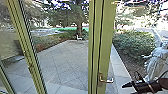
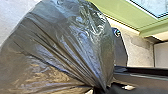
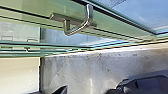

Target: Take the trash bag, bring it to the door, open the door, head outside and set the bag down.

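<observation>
At the upright edge of the green-framed door (image 1: 107, 42), the handle (image 1: 106, 80) projects from the frame; the paved yard (image 1: 58, 65) lies beyond. The right gripper (image 1: 129, 81) is beside the handle and apart from it, its jaws spread and holding nothing. This position probably serves to work the handle or push the frame; the spread jaws leave either option available. Whether the door is latched or ajar cannot be determined.

The trash bag (image 2: 60, 47) is at the left gripper (image 2: 101, 89), clenched on the gathered neck. Folds in the dark plastic converge at this grip point, and the body of the bag swells out from it. The neck is the logical grip point: it bunches the plastic into a firm hold and should limit spillage. Assigning the bag to the left arm leaves the right arm available for the door.

Caution: in the doorway, the loose, bulging plastic could rub or snag on the frame. Allow clearance on the bag side.
</observation>
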